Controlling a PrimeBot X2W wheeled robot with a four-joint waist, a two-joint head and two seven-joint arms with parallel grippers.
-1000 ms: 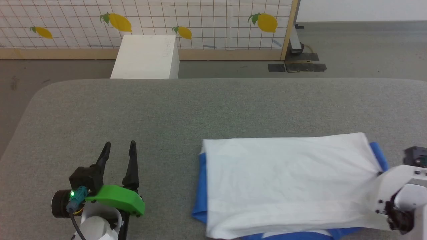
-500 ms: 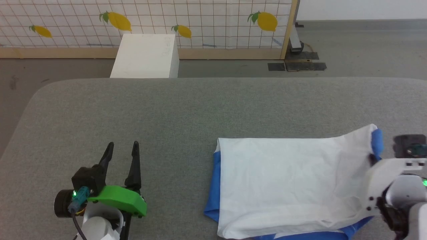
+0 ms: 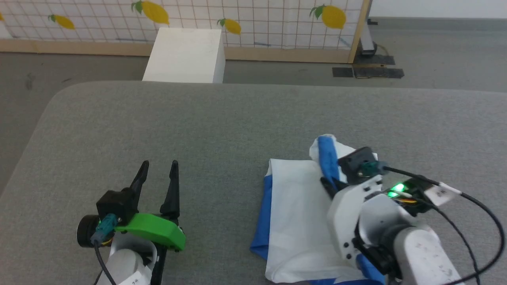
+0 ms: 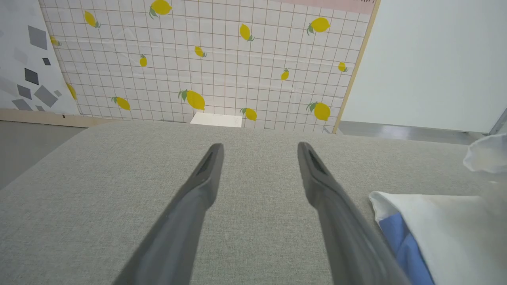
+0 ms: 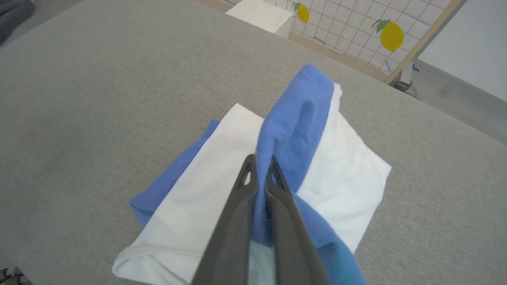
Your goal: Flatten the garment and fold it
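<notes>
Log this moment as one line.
stage: folding | left jaws: open, clear of shirt | right jaws: shut on shirt's blue edge, held above its white body | shirt: part-folded on table

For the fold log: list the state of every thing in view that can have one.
garment: partly folded on the table, one blue end raised over its white body.
right gripper: jaws shut on the garment's blue end.
left gripper: jaws open, empty, apart from the garment.
white box: upright on the floor beyond the table.
</notes>
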